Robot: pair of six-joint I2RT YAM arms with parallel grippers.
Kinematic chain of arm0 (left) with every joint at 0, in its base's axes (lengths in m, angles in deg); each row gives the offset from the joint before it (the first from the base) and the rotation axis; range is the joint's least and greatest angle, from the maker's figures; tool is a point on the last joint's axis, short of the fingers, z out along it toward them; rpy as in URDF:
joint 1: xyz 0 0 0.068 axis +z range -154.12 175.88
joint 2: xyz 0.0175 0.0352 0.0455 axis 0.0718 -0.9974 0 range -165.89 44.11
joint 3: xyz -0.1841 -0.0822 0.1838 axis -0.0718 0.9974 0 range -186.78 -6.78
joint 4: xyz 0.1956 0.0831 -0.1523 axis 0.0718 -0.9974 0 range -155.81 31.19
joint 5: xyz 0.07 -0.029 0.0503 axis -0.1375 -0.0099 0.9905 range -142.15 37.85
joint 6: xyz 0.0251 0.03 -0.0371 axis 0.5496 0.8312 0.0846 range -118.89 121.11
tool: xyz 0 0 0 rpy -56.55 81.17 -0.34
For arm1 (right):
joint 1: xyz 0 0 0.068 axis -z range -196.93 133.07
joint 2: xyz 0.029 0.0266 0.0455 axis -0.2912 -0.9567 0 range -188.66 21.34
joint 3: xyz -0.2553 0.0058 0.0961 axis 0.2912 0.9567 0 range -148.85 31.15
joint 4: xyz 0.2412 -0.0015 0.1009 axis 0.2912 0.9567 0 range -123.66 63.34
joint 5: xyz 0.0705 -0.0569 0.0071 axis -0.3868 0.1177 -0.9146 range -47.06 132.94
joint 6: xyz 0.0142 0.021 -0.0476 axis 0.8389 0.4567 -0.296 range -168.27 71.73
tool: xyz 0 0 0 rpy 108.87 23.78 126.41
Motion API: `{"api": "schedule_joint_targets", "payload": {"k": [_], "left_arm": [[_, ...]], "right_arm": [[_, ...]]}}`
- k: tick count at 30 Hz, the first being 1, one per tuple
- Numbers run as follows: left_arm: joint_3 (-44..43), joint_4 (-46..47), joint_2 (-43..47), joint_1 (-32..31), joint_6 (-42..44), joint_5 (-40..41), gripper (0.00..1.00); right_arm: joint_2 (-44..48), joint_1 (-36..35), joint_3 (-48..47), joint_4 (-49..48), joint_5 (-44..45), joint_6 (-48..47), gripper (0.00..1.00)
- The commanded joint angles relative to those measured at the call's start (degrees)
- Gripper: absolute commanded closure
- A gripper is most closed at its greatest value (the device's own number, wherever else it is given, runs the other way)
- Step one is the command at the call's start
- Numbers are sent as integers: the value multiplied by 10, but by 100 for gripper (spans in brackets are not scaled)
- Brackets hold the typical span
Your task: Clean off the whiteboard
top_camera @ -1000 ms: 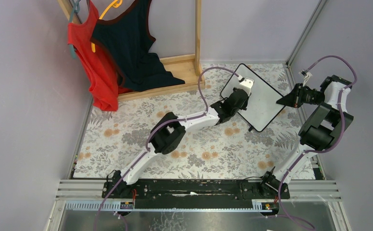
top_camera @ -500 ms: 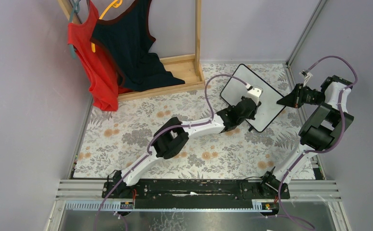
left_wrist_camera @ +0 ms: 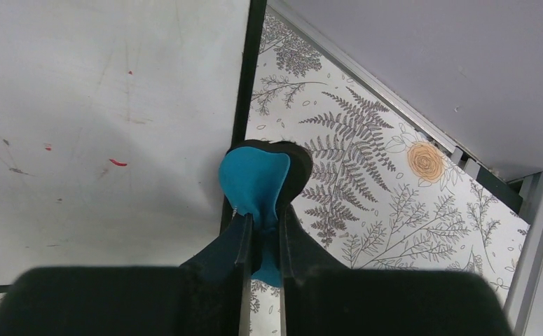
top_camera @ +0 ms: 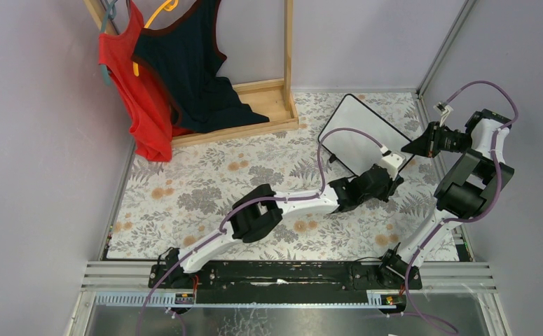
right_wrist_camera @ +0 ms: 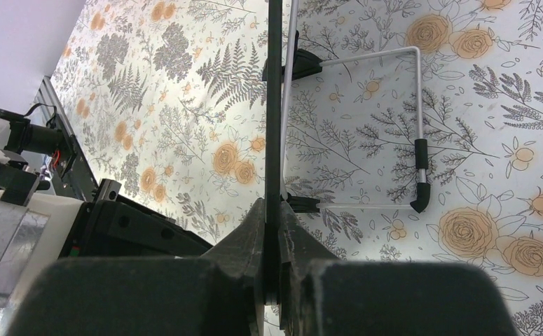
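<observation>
Left gripper [left_wrist_camera: 261,231] was shut on a blue eraser [left_wrist_camera: 253,183] at the whiteboard's [left_wrist_camera: 100,126] edge, with the board to its left. Right gripper [right_wrist_camera: 274,210] clamped the frame [right_wrist_camera: 274,105]. Red specks [left_wrist_camera: 117,162] showed on the board, so flat, firm strokes would suit.

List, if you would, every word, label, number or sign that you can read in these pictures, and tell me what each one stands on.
No text can be read in any view.
whiteboard: only a few red specks, no letters or numbers.
blue eraser: no print visible.
small coloured patch below the left arm's base: too small to tell whether it bears any text.
</observation>
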Motion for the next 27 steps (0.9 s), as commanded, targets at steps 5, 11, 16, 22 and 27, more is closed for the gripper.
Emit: {"api": "schedule_joint_targets", "payload": {"k": [5, 11, 16, 22, 27], "left_arm": [[1, 5, 21, 22, 25, 38, 100], [-12, -5, 33, 36, 48, 65, 100], [-32, -23, 11, 63, 40, 50, 100], [-38, -36, 3, 94, 69, 81, 100], [-34, -44, 10, 125, 101, 116, 100]], "right_arm": [[5, -11, 10, 26, 9, -22, 100], [4, -11, 9, 29, 7, -22, 100], [9, -11, 10, 36, 8, -30, 100], [13, -11, 16, 38, 13, -34, 100], [12, -10, 13, 39, 10, -34, 100]]}}
